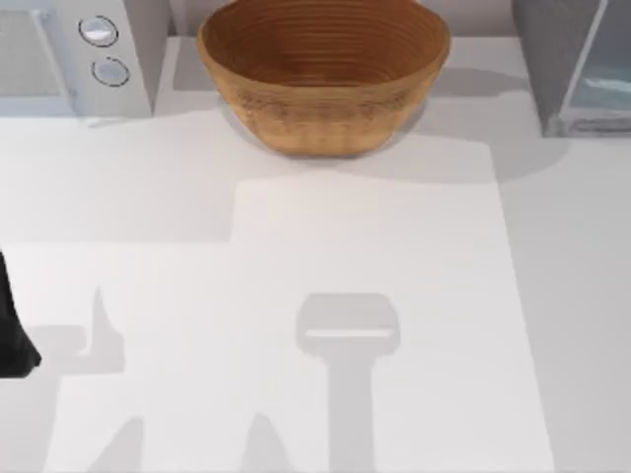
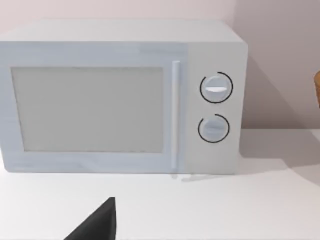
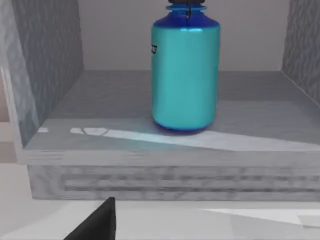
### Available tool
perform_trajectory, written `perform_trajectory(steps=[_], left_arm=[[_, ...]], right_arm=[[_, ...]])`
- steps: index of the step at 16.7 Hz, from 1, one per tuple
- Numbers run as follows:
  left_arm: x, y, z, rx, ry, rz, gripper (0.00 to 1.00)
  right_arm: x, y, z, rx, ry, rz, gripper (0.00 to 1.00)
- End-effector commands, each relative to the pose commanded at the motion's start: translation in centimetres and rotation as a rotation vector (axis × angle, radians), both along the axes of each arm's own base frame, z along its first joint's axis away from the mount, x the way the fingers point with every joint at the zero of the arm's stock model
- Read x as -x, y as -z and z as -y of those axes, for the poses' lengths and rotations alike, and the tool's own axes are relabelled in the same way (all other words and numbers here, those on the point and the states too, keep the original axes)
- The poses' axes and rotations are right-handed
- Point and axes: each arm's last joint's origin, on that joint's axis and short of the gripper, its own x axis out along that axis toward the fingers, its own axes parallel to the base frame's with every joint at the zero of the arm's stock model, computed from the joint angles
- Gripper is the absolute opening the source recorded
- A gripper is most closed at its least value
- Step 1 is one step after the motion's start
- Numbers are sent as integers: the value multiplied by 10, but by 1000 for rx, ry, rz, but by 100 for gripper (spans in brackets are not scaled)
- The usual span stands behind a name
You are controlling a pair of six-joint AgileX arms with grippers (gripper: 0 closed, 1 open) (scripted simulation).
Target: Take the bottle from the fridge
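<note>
The bottle (image 3: 185,70) stands upright on the grey floor inside the open fridge (image 3: 50,60), blue at the shoulder, teal below, with its black cap at the frame's edge. A dark part of my right gripper (image 3: 97,222) shows in front of the fridge's sill, well short of the bottle and touching nothing. In the top view the fridge (image 1: 552,59) sits at the table's back right corner with its pale glass panel (image 1: 603,89) swung out. My left arm (image 1: 14,330) is parked at the table's left edge, and its gripper (image 2: 97,224) faces the white box.
A white box with two round silver knobs (image 1: 104,49) stands at the back left, also seen in the left wrist view as a white box (image 2: 120,95). A large woven bowl (image 1: 323,74) sits at the back middle between it and the fridge. The white table (image 1: 375,256) spreads in front.
</note>
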Motion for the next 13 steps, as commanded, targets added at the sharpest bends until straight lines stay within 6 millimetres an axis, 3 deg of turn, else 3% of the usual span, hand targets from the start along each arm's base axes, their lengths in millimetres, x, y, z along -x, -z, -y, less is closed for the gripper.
perform_trajectory(steps=[5,7,10,13], left_arm=[[0,0,0,0,0,0,100],[0,0,0,0,0,0,100],[0,0,0,0,0,0,100],[0,0,0,0,0,0,100]], right_arm=[[0,0,-1,-2,-3,-4,100],[-9,2,0,-2,-9,-6,100],[-44,4,5,2,-16,-6,100],[-99,3,9,11,-11,14,100]])
